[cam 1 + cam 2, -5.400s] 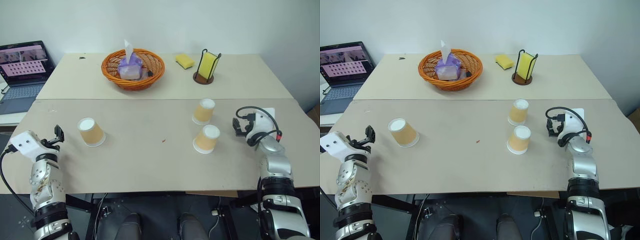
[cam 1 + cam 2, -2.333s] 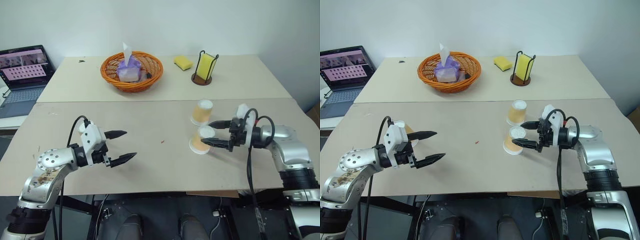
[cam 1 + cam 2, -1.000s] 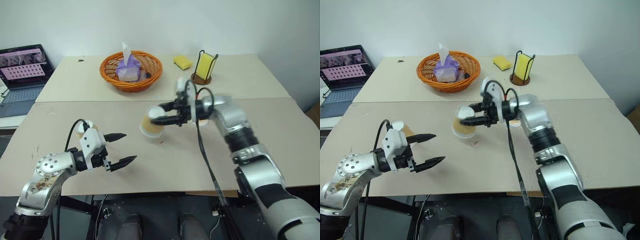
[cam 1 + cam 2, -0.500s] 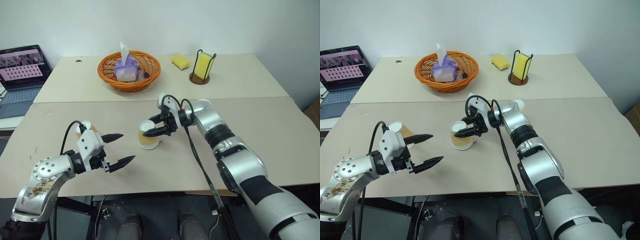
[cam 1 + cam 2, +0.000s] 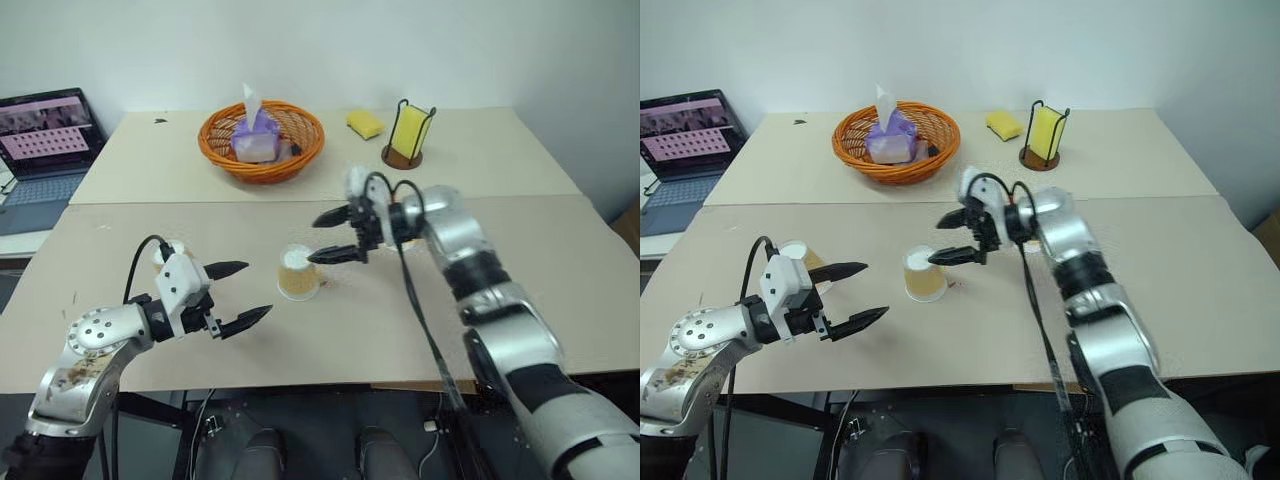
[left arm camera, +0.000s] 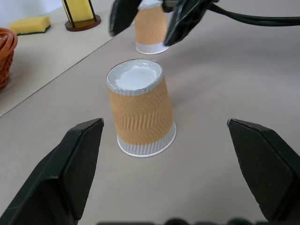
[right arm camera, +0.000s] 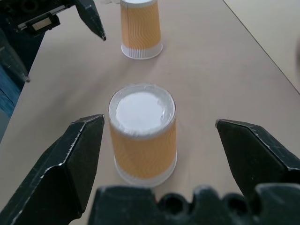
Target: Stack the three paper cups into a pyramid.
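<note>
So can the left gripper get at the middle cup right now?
Probably yes: the left gripper is open and aimed at the middle cup, with bare table between them. The right gripper is open just beyond it.

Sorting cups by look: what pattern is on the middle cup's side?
Wavy tan-orange ribbing on the middle cup; left wrist view.

No readable text, label, brand or number is found on anything. Rows of small marks are shown on the laptop (image 5: 40, 135) screen, but nothing there can be made out.
</note>
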Motion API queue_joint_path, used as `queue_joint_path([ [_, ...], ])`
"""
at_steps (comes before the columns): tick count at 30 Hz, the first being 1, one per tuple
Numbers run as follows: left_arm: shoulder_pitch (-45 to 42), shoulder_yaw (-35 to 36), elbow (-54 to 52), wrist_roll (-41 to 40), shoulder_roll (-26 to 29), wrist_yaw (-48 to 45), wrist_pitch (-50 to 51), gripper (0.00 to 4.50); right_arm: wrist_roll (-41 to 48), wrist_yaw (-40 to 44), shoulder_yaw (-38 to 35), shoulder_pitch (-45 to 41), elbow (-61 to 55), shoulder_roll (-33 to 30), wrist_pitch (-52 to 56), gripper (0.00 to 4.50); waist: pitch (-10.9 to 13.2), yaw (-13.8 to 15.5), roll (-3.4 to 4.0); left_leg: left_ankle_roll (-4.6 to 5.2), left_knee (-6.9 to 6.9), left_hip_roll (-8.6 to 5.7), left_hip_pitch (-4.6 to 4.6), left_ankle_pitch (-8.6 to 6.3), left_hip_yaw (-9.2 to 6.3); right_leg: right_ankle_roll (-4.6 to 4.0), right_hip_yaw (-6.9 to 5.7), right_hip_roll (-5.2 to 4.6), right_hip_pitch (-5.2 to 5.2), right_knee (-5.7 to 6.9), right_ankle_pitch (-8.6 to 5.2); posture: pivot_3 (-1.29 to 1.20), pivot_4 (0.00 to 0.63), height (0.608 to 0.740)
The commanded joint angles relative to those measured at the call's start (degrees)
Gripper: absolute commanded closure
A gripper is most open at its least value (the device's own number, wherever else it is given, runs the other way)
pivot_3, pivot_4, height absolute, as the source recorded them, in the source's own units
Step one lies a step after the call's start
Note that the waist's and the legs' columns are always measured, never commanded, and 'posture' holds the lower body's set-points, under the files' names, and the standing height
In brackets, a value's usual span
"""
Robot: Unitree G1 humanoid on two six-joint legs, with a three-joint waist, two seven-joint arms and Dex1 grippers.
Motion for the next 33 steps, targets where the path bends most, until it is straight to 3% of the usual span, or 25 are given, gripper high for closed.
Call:
queue_joint_path([
  [1,-0.7,0.3,0.0,0.3,-0.1,-0.6,-1.1,0.00,5.5,-4.1,-5.9,4.7,-17.2,-4.5,10.3,0.06,0.0,0.0,0.00,0.00,0.00,0.00,-0.01,0.00,0.00,0.00,0.00,0.00,0.00,-0.01,0.00,0.00,0.150,0.740],
  [6,-1.0,0.3,0.6,0.5,-0.4,-0.7,-1.5,0.00,3.7,-23.0,-15.1,13.0,-26.0,-5.5,17.5,0.06,0.0,-0.1,-0.02,0.00,0.00,0.04,0.09,0.00,0.03,0.00,0.02,0.04,0.06,0.00,0.00,0.00,0.150,0.740],
  [12,-1.9,-0.5,1.2,0.8,-0.8,-1.3,-1.4,0.00,-5.7,-47.4,-18.0,27.2,-31.9,-0.8,21.3,0.06,0.0,0.1,-0.05,0.00,-0.01,0.03,0.03,0.00,0.04,0.00,0.03,0.04,0.06,-0.06,0.00,0.00,0.150,0.740],
  [15,-3.0,-0.8,2.2,0.9,-0.8,-1.7,-1.4,0.00,-5.9,-51.2,-16.5,31.7,-35.5,2.6,21.3,0.06,0.0,0.0,-0.05,0.00,-0.03,0.03,-0.06,0.00,0.05,0.00,0.05,0.05,-0.03,-0.05,0.00,0.00,0.150,0.740],
  [22,-4.6,-1.6,3.2,0.9,-1.2,-2.9,-1.4,0.00,1.5,-59.1,-25.0,28.4,-24.9,13.8,12.5,0.06,0.0,-0.9,-0.04,0.00,-0.03,0.22,0.18,0.00,0.06,-0.06,0.12,0.29,0.15,-0.05,0.03,0.00,0.150,0.740],
  [27,-4.8,-1.5,3.4,1.1,-1.2,-3.0,-1.3,0.00,3.8,-60.3,-27.0,24.4,-20.5,14.3,6.9,0.06,0.0,-0.8,-0.03,-0.01,-0.08,0.21,0.10,0.00,0.06,-0.07,0.12,0.26,0.10,-0.11,0.04,0.00,0.150,0.740],
  [33,-4.5,-1.2,3.2,1.2,-1.1,-3.0,-1.4,0.00,0.6,-62.5,-24.1,20.4,-13.8,12.2,0.1,0.06,0.0,-0.9,-0.03,-0.01,-0.08,0.21,0.16,0.01,0.07,-0.08,0.13,0.27,0.11,-0.06,0.04,0.00,0.150,0.740],
])
